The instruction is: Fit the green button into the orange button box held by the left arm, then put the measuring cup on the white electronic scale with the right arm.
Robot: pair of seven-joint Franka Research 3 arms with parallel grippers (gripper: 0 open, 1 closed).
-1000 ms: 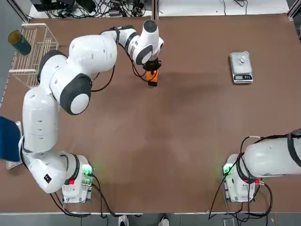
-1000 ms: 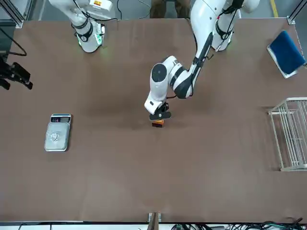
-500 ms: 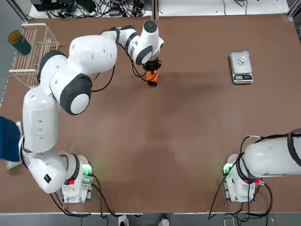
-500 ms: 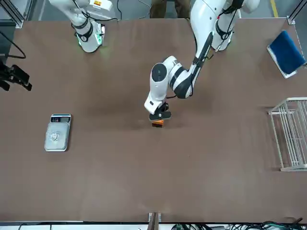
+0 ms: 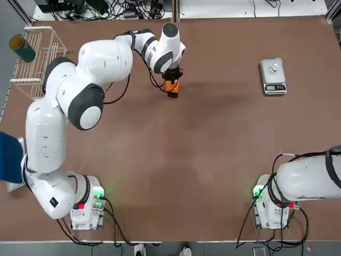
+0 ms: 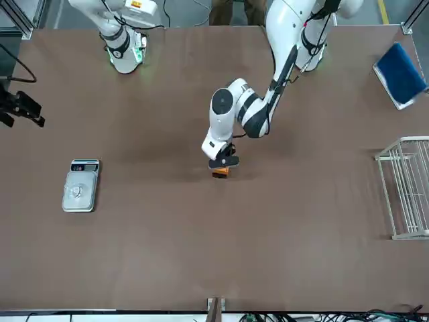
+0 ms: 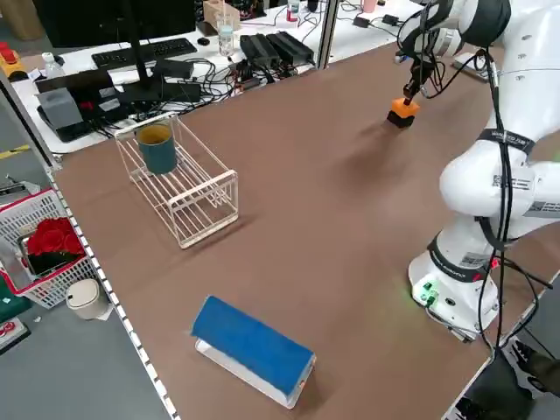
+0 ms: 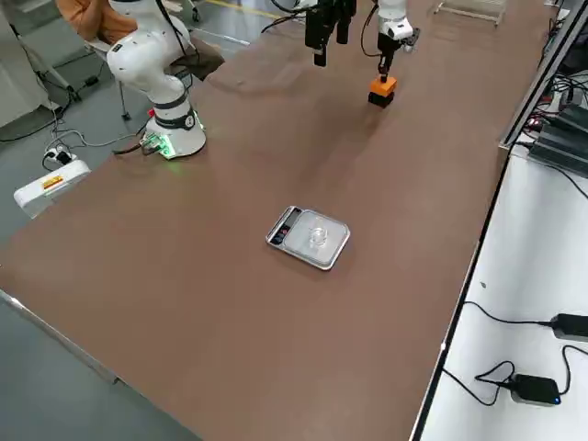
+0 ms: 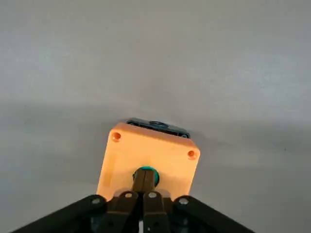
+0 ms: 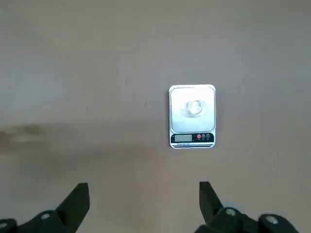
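Standing on the table: wire rack point(image 7: 188, 188).

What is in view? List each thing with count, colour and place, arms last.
orange button box: one, orange, at the left gripper's fingertips
green button: one, green, in the box's face
electronic scale: one, white-grey, table's far right
measuring cup: one, clear, on the scale's plate
wire rack: one, white, table's far left
cup: one, dark teal, in the rack
blue block: one, blue over white, table's left edge
left gripper: one, black, shut, at the button
right gripper: one, black, open, off the table's right side
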